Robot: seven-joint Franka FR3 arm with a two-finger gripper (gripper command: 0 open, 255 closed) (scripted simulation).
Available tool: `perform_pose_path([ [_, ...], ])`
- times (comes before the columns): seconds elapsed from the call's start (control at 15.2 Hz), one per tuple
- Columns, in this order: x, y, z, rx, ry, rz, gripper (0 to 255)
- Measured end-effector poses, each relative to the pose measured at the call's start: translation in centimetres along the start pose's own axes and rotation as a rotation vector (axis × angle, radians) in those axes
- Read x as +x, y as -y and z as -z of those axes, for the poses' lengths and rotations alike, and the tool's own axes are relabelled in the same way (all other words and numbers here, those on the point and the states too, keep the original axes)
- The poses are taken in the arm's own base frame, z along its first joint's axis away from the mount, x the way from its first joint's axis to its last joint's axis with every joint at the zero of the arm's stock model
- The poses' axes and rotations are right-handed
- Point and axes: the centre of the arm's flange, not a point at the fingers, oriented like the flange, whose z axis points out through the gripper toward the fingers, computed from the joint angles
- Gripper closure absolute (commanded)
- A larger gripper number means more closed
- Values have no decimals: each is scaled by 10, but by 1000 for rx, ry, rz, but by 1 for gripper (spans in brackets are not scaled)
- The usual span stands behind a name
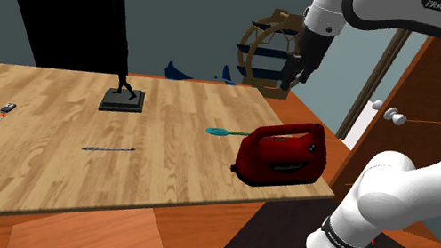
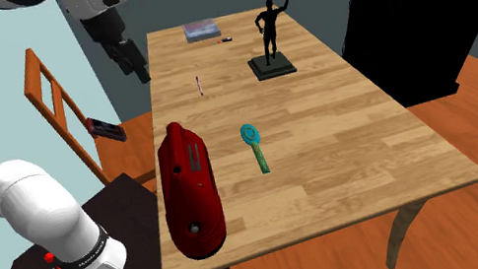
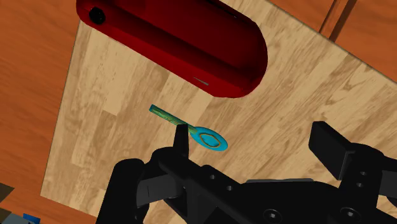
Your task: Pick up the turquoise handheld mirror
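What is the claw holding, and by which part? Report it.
Nothing. The claw is open in the air, and the turquoise mirror lies flat on the table, untouched.

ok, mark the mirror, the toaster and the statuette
turquoise handheld mirror (image 2: 255, 148), second exterior view, upper handle.
red toaster (image 2: 192, 191), second exterior view, middle of body.
black statuette (image 2: 269, 26), second exterior view, torso.

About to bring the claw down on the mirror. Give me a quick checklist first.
1. Claw open: ok, fingers stand apart.
2. Turquoise mirror in sight, lying flat on the table: ok.
3. Mirror centred between fingers: not ok, it sits by one finger.
4. Claw at grasp height: not ok, high above the table.
5. Red appliance apart from mirror: ok, though close.
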Motion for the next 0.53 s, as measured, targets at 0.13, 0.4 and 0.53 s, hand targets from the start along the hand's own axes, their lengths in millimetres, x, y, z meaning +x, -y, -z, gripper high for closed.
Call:
perform_pose_path([
  [0.13,4,-2,-5,3,2,7,0],
  [0.4,28,-20,-41,27,14,63,0],
  [0.53,41,-27,-65,41,21,95,0],
])
